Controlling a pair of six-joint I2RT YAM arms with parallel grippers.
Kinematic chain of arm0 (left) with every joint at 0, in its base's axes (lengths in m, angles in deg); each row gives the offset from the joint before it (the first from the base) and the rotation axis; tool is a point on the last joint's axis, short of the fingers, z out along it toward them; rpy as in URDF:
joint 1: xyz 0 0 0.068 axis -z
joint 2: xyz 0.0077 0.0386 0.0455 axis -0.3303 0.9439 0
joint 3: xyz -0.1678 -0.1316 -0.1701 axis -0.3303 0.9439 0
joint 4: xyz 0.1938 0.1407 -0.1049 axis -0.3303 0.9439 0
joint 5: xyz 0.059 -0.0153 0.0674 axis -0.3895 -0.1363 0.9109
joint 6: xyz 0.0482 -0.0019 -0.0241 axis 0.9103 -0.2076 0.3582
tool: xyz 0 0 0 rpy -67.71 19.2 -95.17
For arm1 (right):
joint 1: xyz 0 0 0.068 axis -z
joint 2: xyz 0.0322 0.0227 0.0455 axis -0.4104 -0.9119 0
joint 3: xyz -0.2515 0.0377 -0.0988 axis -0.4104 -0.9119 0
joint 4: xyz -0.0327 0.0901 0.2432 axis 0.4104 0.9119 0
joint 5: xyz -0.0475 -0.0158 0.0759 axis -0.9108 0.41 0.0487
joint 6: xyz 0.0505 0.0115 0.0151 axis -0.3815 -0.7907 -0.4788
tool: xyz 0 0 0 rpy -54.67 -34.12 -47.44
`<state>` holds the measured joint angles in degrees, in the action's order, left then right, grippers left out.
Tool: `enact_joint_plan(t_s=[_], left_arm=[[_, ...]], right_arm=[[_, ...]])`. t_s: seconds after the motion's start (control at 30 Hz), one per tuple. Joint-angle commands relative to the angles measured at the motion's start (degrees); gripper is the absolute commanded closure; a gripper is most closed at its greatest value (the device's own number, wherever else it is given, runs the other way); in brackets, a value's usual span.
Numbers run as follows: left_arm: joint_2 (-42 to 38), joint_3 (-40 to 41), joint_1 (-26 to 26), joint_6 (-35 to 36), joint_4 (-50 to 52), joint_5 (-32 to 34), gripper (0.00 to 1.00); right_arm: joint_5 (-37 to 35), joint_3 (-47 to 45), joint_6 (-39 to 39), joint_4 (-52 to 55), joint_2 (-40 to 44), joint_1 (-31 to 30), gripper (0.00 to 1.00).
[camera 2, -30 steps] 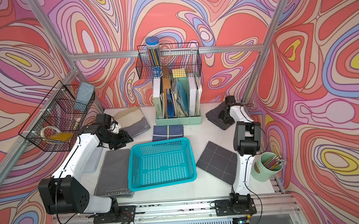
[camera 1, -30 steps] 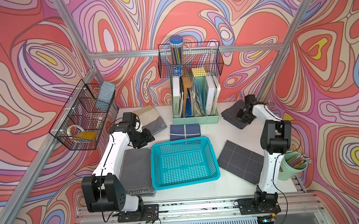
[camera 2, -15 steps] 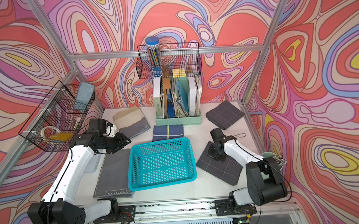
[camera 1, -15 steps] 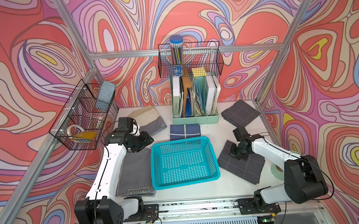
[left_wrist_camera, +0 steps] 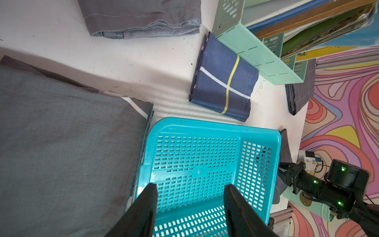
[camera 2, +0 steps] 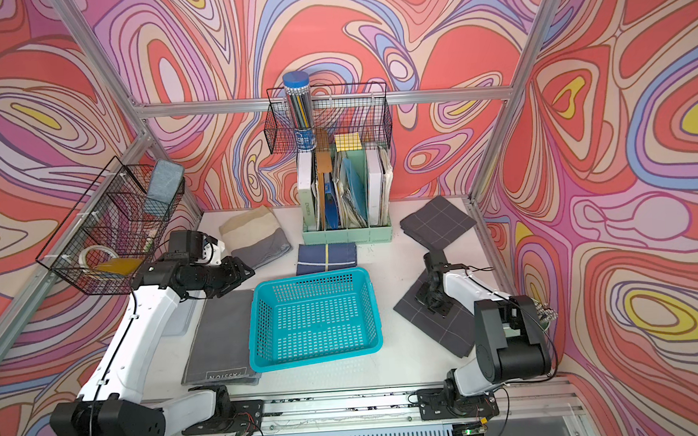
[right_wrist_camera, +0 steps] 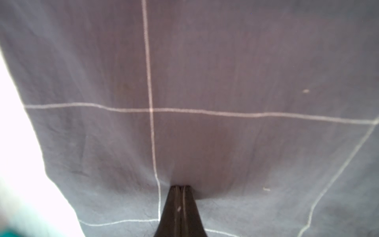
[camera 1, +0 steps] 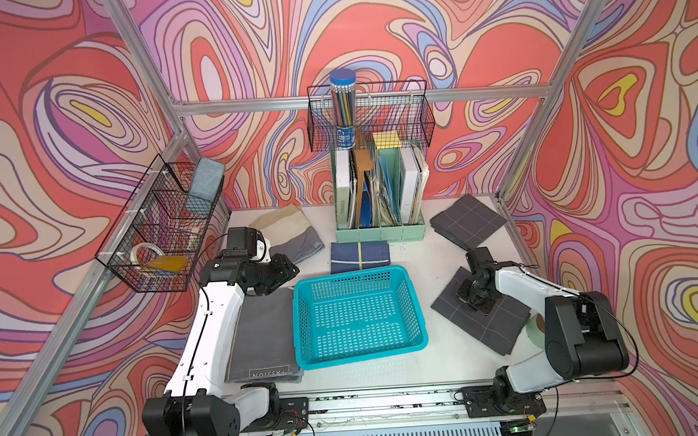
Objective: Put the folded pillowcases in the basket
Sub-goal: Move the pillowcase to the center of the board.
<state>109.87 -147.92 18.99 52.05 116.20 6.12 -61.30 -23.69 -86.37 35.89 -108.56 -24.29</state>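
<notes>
One turquoise basket, dead centre.
Your right gripper, pinched closed, presses the pillowcase at 3 o'clock; left gripper half-spread; mug mostly hidden.

You are looking at five folded cloths, one turquoise basket, two black wire baskets, one green file rack, one mint cup and two robot arms.

Mint-green file holder with books, upright at the rear of the tabletop. Directly above it: black wire basket holding a pencil tube. Just in front: navy folded cloth. To its left: beige-and-grey folded cloth.
</notes>
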Motion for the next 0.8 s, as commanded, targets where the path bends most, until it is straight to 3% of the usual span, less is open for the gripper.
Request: enact_joint_plan(t_s=[0.0, 0.23, 0.6, 0.67, 0.77], left_arm=[[0.2, -1.2, 0.4, 0.8, 1.5, 0.0, 0.43], [1.1, 0.5, 0.4, 1.3, 2.5, 0.4, 0.43], [-1.5, 3.6, 0.4, 2.2, 5.8, 1.7, 0.40], [-1.7, 3.8, 0.4, 2.1, 6.4, 1.8, 0.40], [-1.7, 4.8, 0.3, 1.8, 7.9, 3.6, 0.34]], right_arm=[[-7.7, 0.8, 2.1, -1.3, -2.6, 3.0, 1.00], [-7.0, 11.1, 4.7, -4.0, -13.9, 6.2, 1.00], [-0.8, 20.3, 8.5, -6.5, -15.3, 5.8, 1.00], [-0.4, 21.9, 9.7, -4.0, -12.2, 4.1, 1.00], [-3.7, 24.4, 13.8, 0.0, -5.4, -5.0, 0.96]])
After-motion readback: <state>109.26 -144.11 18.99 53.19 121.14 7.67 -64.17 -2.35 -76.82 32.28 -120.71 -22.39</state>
